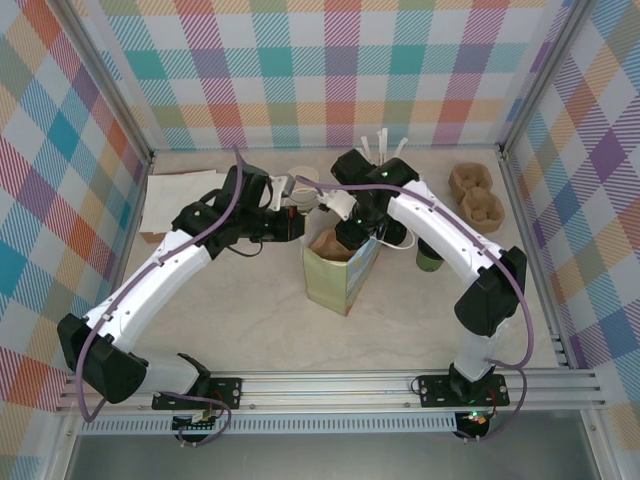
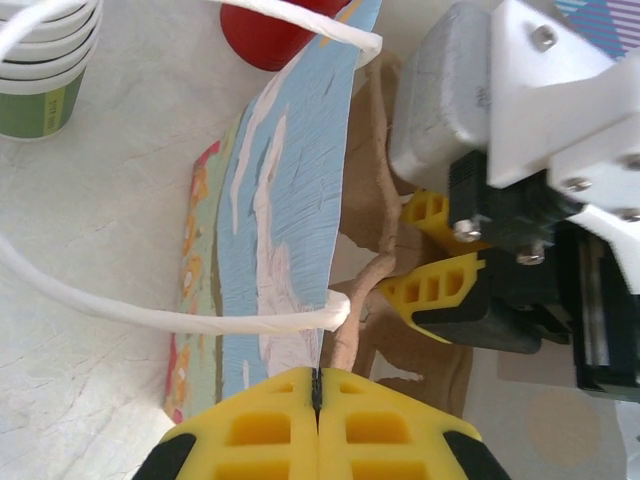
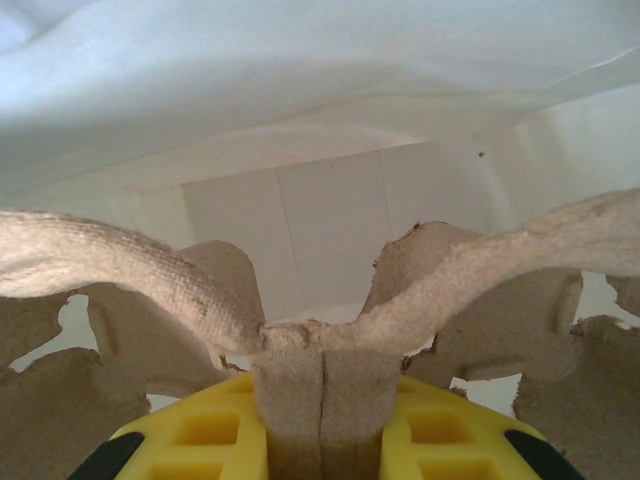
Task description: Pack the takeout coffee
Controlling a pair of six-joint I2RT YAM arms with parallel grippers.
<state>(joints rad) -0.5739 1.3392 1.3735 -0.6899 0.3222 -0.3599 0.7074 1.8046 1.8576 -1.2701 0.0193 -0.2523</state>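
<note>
A small green cup with a dark top, the takeout coffee (image 1: 430, 262), stands right of the colourful paper bag (image 1: 340, 272), partly hidden by my right arm. My left gripper (image 2: 317, 385) is shut on the thin top edge of the bag (image 2: 290, 190), beside its white handle (image 2: 200, 318). My right gripper (image 3: 322, 400) is shut on the middle tab of a brown cardboard cup carrier (image 3: 120, 265), which hangs in the bag's open mouth over the white inside. From above, the left gripper (image 1: 298, 205) and the right gripper (image 1: 352, 232) meet over the bag.
A stack of lidless green cups (image 2: 40, 70) and a red mug (image 2: 275, 35) stand behind the bag. Spare cardboard carriers (image 1: 475, 195) lie at the back right, white paper sheets (image 1: 180, 200) at the back left. Checked walls close in three sides.
</note>
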